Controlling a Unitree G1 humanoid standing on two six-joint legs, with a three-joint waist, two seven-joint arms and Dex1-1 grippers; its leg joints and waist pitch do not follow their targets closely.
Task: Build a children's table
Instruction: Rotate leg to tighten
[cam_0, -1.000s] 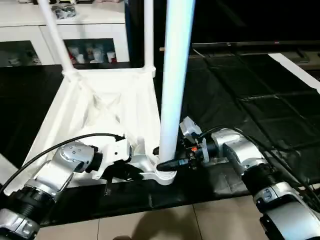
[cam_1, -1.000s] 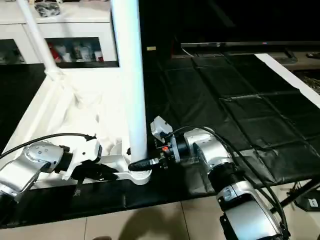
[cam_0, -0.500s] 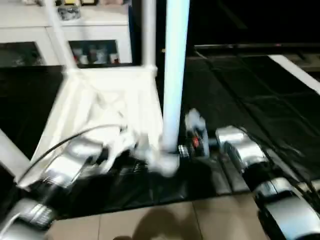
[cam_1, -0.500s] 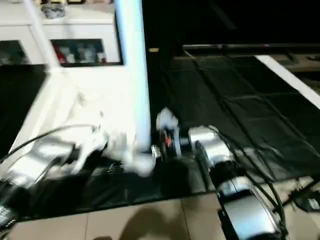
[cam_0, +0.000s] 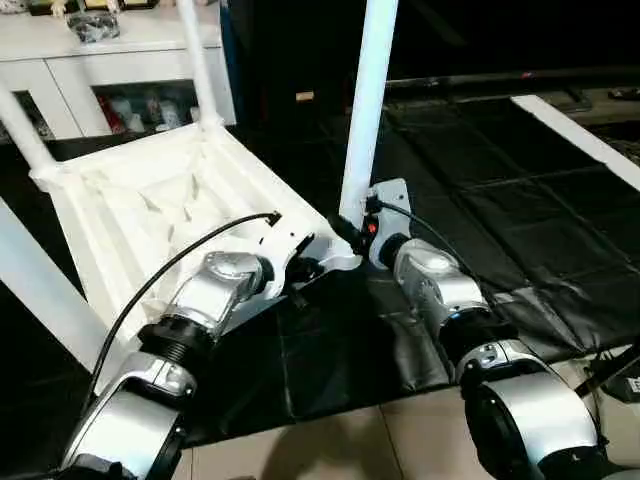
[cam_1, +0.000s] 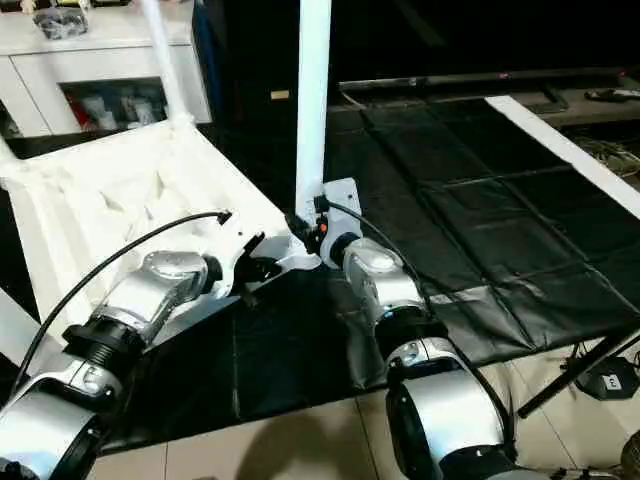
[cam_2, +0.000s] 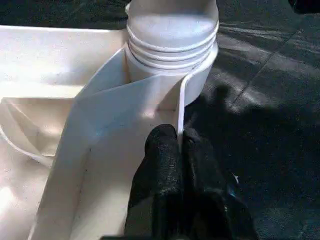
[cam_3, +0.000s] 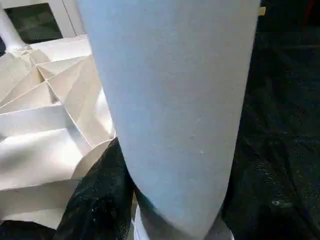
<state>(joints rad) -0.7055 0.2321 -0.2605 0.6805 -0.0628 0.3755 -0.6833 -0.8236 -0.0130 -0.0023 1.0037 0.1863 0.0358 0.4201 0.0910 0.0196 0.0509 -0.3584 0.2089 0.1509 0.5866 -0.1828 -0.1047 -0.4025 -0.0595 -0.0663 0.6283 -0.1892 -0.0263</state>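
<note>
wrist views: left claw (cam_2: 179, 150) pinches the tabletop rim (cam_2: 181, 107); right claw (cam_0: 345, 232) grips the near leg (cam_0: 368, 110).

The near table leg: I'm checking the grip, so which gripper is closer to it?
Right. The right gripper clasps the leg at its base; the left gripper pinches the tabletop rim beside its socket.

- The left gripper (cam_2: 179, 150) has its two black fingers pinched tight together, with only a thin white rim (cam_2: 181, 112) caught between the tips.
- The left forearm (cam_0: 215, 290) reaches forward and inward from the robot's left.
- The right gripper (cam_0: 345, 233) stands part-way open, its fingers (cam_3: 97, 200) clasping a white leg (cam_0: 368, 110) on both sides.
- The right forearm (cam_0: 430, 280) angles inward toward the left one.
</note>
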